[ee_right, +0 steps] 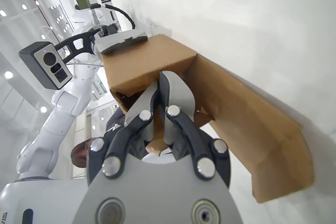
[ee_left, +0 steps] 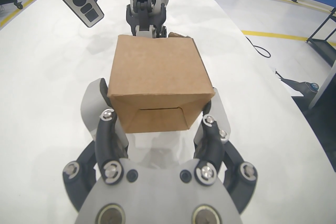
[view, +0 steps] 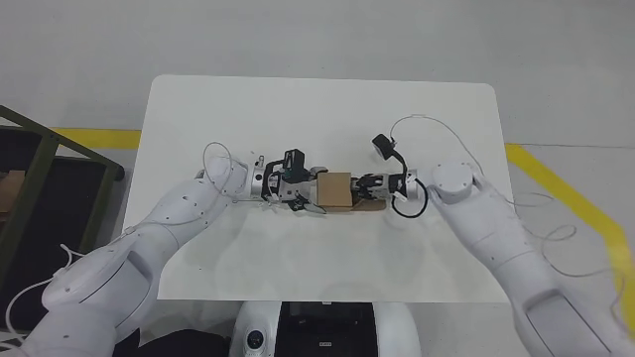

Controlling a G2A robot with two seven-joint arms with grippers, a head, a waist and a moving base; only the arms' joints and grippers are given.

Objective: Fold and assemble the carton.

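Note:
A small brown carton (view: 335,190) is held on its side just above the middle of the white table (view: 317,119). My left gripper (view: 310,194) holds its near end, with one finger (ee_left: 92,101) on each side wall of the carton (ee_left: 157,70); the end flaps there are folded in. At the opposite end, my right gripper (view: 369,186) is shut on a small flap at the carton's (ee_right: 147,57) open mouth, fingertips (ee_right: 168,83) pressed together. A long lid flap (ee_right: 252,128) sticks out from the carton's open end. The right gripper (ee_left: 144,30) shows behind the carton in the left wrist view.
A thin white cable (view: 437,124) loops over the table at the back right. A dark rack (view: 40,159) stands off the table's left edge. The table has free room behind and in front of the carton.

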